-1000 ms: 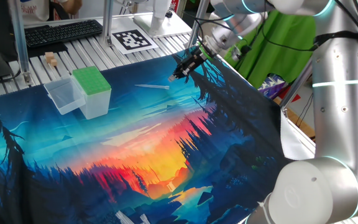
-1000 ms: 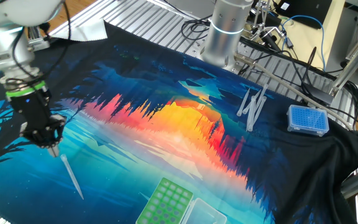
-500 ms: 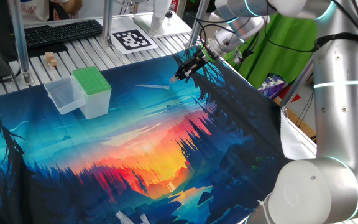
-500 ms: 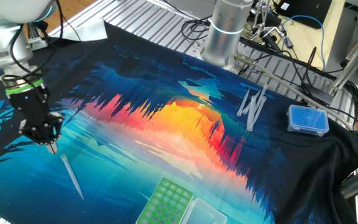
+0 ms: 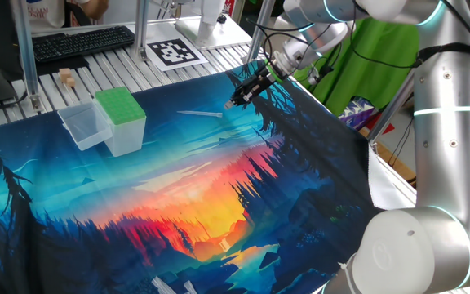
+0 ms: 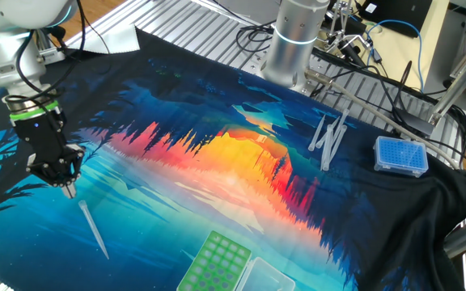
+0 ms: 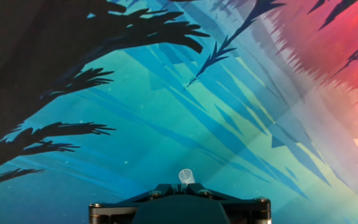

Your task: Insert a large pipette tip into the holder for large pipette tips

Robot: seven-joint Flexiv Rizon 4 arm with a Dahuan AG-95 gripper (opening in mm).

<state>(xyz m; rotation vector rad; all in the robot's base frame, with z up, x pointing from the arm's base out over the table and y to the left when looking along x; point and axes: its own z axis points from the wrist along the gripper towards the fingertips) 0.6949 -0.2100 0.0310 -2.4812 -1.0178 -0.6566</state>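
- Over the last second almost nothing moves: my pincer (image 5: 232,101) stays closed and parked low over the printed cloth (image 5: 178,188), same place, same tilt.
- The large pipette tip (image 5: 200,113) has not shifted either; it lies flat on the cloth, wide end just beside the pincer's points.
- In the hand view a translucent open end (image 7: 186,176) shows right at the pincer's front edge. I can't tell if it's pinched or only touching.
- My read: the pickup is stalled or just settling, with no lift so far. The task is at an early stage.
- The holder for large pipette tips (image 5: 121,106) is well apart from the tip, beside the clear tub (image 5: 84,124). No tip stands in it that I can see.
- In the other fixed view there are spare tips (image 6: 328,137) and a blue box (image 6: 401,155) far across the worktop (image 5: 113,69), all untouched.
- Writing: a black-and-white square marker (image 5: 174,52), no words on it. Nothing else is legible and I see no brand names.
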